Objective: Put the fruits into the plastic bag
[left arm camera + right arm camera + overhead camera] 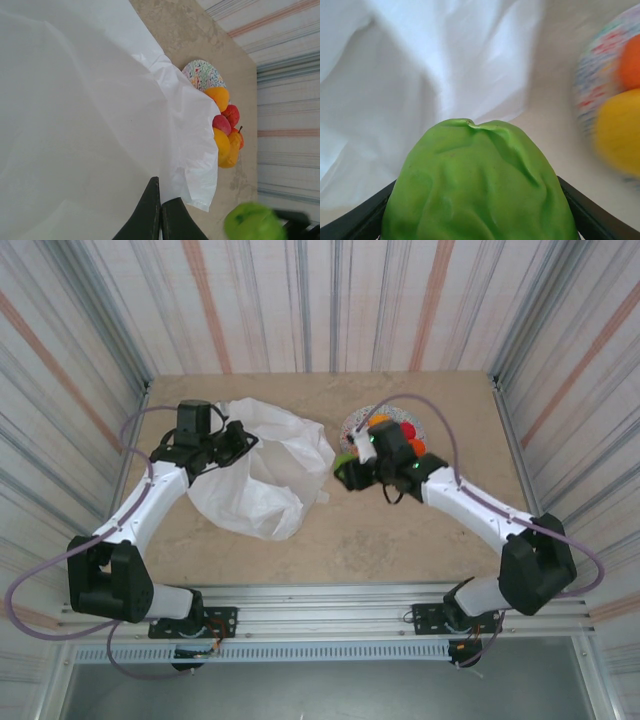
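Note:
The white plastic bag (265, 470) lies crumpled on the left half of the table. My left gripper (232, 443) is shut on the bag's edge (170, 165) at its upper left, holding it up. My right gripper (347, 468) is shut on a green bell pepper, held between the fingers, just right of the bag's right edge. The pepper (250, 222) also appears blurred in the left wrist view. The other fruits (225, 130), oranges, red ones and a yellow-orange pear, sit piled on the speckled plate (362, 420) behind the right gripper.
The speckled multicoloured plate (200, 74) stands just right of the bag. Striped walls close in the table on three sides. A metal rail (330, 600) runs along the near edge by the arm bases.

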